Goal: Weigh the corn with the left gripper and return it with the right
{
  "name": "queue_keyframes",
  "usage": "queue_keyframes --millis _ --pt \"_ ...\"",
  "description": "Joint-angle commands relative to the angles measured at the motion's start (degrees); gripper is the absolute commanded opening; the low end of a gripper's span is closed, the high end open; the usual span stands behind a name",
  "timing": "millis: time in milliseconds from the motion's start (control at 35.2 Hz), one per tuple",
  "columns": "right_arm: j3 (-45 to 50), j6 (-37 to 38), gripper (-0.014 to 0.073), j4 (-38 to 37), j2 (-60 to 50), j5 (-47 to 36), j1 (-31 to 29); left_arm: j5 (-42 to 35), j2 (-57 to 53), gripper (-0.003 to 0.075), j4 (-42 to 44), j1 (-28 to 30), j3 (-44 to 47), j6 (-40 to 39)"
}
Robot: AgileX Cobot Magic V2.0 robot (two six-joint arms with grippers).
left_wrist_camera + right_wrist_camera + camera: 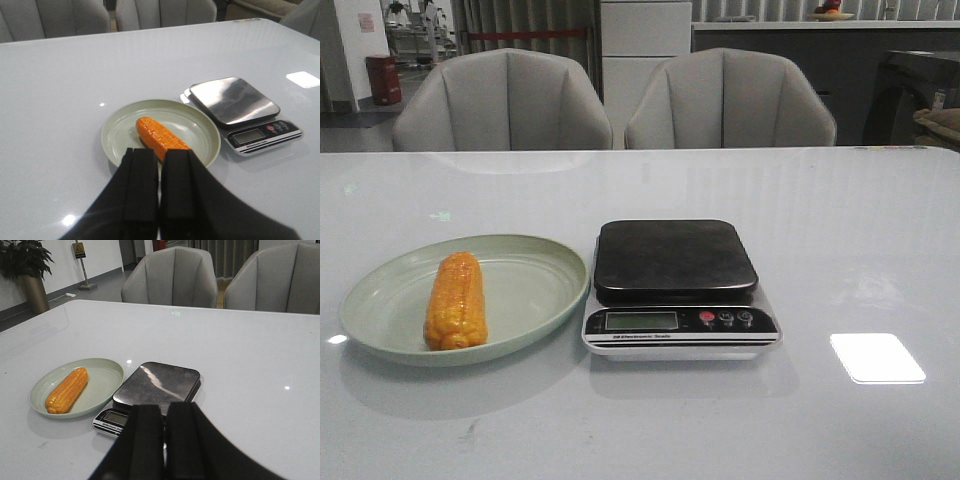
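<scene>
The orange-yellow corn (pixel 456 300) lies on a pale green plate (pixel 535 275) at the table's left; it also shows in the left wrist view (pixel 157 136) and the right wrist view (pixel 66 389). The scale (pixel 675 260) with its black platform stands just right of the plate, its display at the front. My left gripper (pixel 159 152) is shut and empty, up above the table, with the near end of the corn hidden behind its fingers. My right gripper (pixel 164 407) is shut and empty, up in front of the scale. Neither gripper shows in the front view.
The plate's rim (pixel 114 127) nearly touches the scale (pixel 235 101). Two grey chairs (pixel 505 100) (pixel 728 98) stand behind the table's far edge. A bright light patch (pixel 876 357) lies on the white tabletop at the right front.
</scene>
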Motion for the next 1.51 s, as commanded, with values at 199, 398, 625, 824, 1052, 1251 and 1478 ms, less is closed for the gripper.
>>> queue_keyframes --millis 199,398,625,824,1052,1251,1478 --pt "-1.4 -0.7 0.0186 -0.4 0.5 -5.0 -0.4 -10.9 -7.2 0.0114 0.1 13.0 7.1 0.2" --pt "-1.4 -0.7 0.0186 -0.4 0.5 -4.9 -0.4 -18.5 -10.5 0.0114 0.2 19.2 14.5 0.0" --pt "-1.4 -0.7 0.0186 -0.4 0.5 -3.7 -0.4 -27.1 -10.7 0.0114 0.2 20.4 19.2 -0.2" --pt "-1.4 -0.7 0.0186 -0.4 0.5 -3.5 -0.4 -28.7 -10.7 0.0114 0.2 20.4 19.2 -0.2" --pt "-1.4 -0.7 0.0186 -0.4 0.5 -3.5 -0.4 -28.7 -10.7 0.0114 0.2 20.4 19.2 -0.2" --pt "-1.4 -0.7 0.0186 -0.4 0.5 -3.5 -0.4 -28.7 -10.7 0.0114 0.2 20.4 19.2 -0.2" --pt "-1.4 -0.7 0.0186 -0.4 0.5 -3.5 -0.4 -28.7 -10.7 0.0114 0.2 20.4 19.2 -0.2"
